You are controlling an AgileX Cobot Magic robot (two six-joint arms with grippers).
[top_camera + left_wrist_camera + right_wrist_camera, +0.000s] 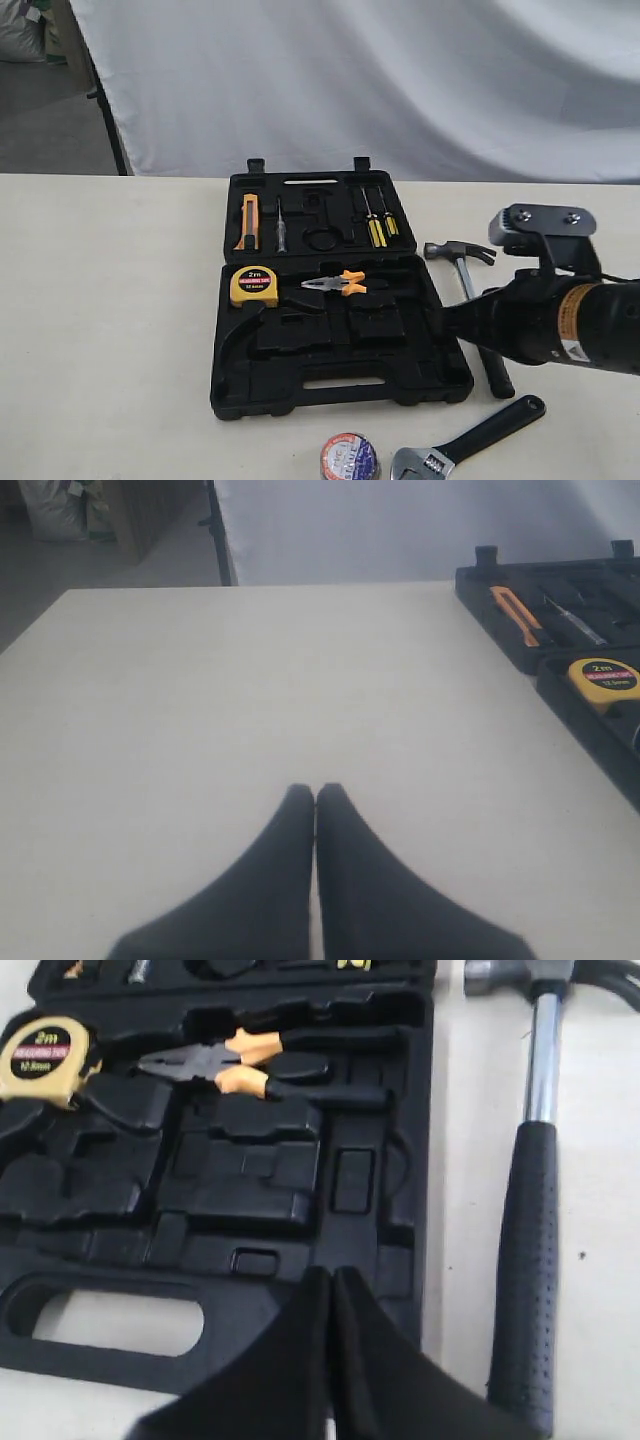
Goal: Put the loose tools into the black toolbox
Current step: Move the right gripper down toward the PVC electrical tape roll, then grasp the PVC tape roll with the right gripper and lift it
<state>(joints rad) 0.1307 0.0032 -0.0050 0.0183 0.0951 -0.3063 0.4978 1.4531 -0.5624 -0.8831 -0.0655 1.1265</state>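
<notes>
Lying flat on the pale table (pixel 110 330) at three o'clock from the black toolbox (pixel 300 352), the steel claw hammer (pixel 465 272) is pointing its head toward twelve. Its black handle is running alongside the case wall, just beside it but not touching. The adjustable wrench (pixel 482 434) is sitting at five o'clock from the case and the tape roll (pixel 349 459) at six, both near the table's front edge, so all three loose tools are waiting outside. Inside the open case, the yellow tape measure (pixel 254 286) and the orange-handled pliers (pixel 338 284) are occupying recesses in the nearer half.

The right gripper (pixel 330 1276) is hanging over the case's four-o'clock corner with its jaws pressed together and gripping nothing, the hammer handle lying just off to its side. The left gripper (pixel 316 792) is pointing level toward the bare table at nine o'clock from the case, likewise clenched and empty.

Judging from this, the hammer is looking like the nearest pick, and several things are threatening it. Jaws descending without spreading would be pushing the handle instead of straddling it. The narrow gap to the case wall is leaving little room for a finger, so a finger could be nudging the toolbox. A grip far down the handle would be letting the heavy head droop and swing.
</notes>
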